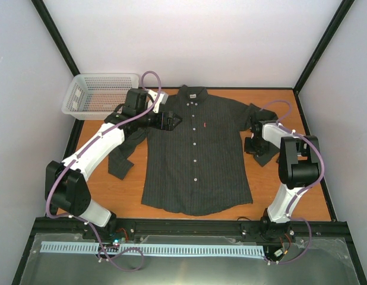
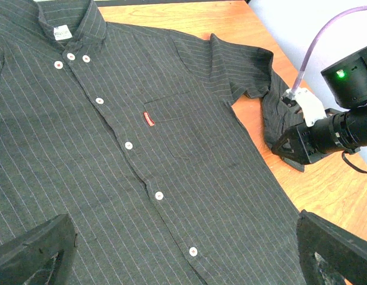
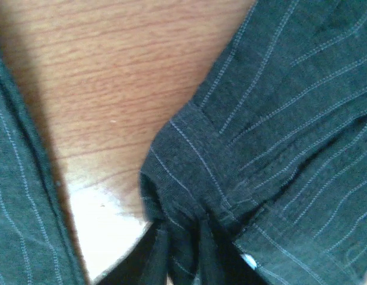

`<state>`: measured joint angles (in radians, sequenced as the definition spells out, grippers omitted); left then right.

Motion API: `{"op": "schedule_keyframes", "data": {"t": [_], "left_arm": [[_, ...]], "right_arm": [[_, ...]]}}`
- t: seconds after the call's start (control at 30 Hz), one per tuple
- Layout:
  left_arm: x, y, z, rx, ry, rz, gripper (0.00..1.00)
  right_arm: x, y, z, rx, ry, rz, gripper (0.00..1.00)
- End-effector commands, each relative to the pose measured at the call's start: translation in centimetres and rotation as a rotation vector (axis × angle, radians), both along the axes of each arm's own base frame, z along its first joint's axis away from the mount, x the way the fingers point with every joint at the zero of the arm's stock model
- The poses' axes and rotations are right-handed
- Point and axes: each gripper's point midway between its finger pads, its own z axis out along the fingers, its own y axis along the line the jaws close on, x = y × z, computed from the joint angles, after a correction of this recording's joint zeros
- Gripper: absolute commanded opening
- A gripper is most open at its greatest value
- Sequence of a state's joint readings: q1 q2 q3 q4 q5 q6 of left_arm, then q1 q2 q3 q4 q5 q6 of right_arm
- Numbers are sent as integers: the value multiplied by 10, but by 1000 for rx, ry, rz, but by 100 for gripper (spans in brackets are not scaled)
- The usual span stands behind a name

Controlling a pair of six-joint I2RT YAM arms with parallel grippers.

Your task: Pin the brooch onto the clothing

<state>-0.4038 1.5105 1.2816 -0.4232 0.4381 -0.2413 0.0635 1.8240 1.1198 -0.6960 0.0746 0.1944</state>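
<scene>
The dark pinstriped shirt [image 1: 195, 160] lies flat, front up, on the orange table, with its white buttons [image 2: 129, 145] and small red chest tag [image 2: 148, 119] showing. My left gripper [image 1: 170, 121] hovers over the shirt's shoulder near the collar. In the left wrist view it [image 2: 184, 231] is open wide and empty above the button row. My right gripper [image 1: 253, 145] is at the folded left sleeve. In the right wrist view it [image 3: 183, 240] is shut on a bunched fold of the sleeve cuff [image 3: 195, 178]. No brooch shows in any view.
A white mesh basket [image 1: 100, 92] stands at the back left corner of the table [image 1: 272, 101]. The shirt's right sleeve [image 1: 124, 157] lies folded under my left arm. White walls and black frame posts close in the table on three sides.
</scene>
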Motion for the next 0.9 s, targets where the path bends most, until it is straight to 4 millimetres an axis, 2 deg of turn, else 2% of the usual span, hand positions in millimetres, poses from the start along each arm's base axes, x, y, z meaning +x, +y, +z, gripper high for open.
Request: {"op": "schedule_keyframes", "data": {"t": [0.0,0.03,0.2,0.37,0.53,0.67,0.87], "left_arm": [[1,0,11,-10,-47,-13,100],[1,0,12,-9,-49,-13,100],[-1,-2,14,-22,-48,-23,100],[-3,-3,17,-33,-49,-32,100],[-4,-3,19,-39,-54,-35,100],[-4,-3,20,-38,-57,-34,100],[-4,-2,18,-33,-56,-30,100]], "right_arm": [[-1,-7,3,-52,3,-17,7],[2,-9,10,-62,-12,-19,3],[23,-27,63,-164,-125,-45,3],[49,-63,120,-296,-270,-142,3],[78,-100,164,-394,-431,-246,3],[100,-131,178,-439,-464,-304,3],[113,-165,175,-503,-429,-327,3]]}}
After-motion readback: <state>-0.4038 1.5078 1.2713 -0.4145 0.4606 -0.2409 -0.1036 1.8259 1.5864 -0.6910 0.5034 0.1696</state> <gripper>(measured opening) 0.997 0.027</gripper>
